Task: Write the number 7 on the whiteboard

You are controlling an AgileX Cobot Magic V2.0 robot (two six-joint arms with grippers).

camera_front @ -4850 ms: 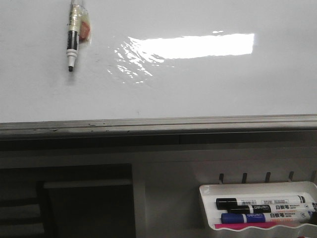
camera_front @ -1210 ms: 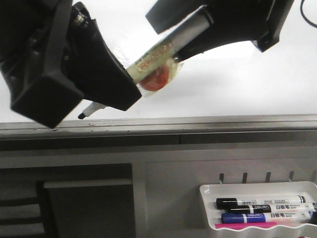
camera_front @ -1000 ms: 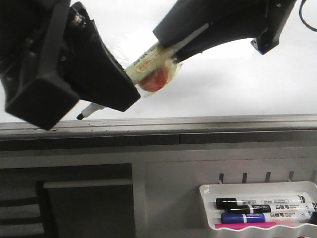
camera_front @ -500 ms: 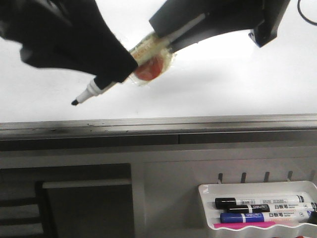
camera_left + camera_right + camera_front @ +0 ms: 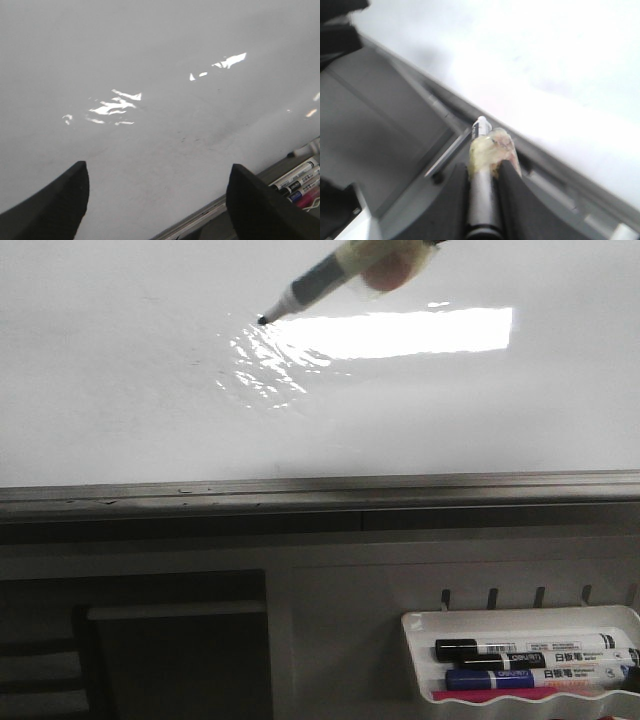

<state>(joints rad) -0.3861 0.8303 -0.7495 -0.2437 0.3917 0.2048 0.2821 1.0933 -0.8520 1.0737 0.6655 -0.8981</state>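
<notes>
1 marker (image 5: 330, 272) in right end effector (image 5: 485, 175), over whiteboard (image 5: 120, 390)

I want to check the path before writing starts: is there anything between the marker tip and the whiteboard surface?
Nothing visible is in the way. The marker, shut in the right gripper, has its tip at the bare whiteboard; actual contact is unclear. No stroke is drawn yet.

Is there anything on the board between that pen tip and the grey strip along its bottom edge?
No writing. In the front view the whiteboard is bare between the marker tip and the grey edge strip; only glare falls there.
</notes>
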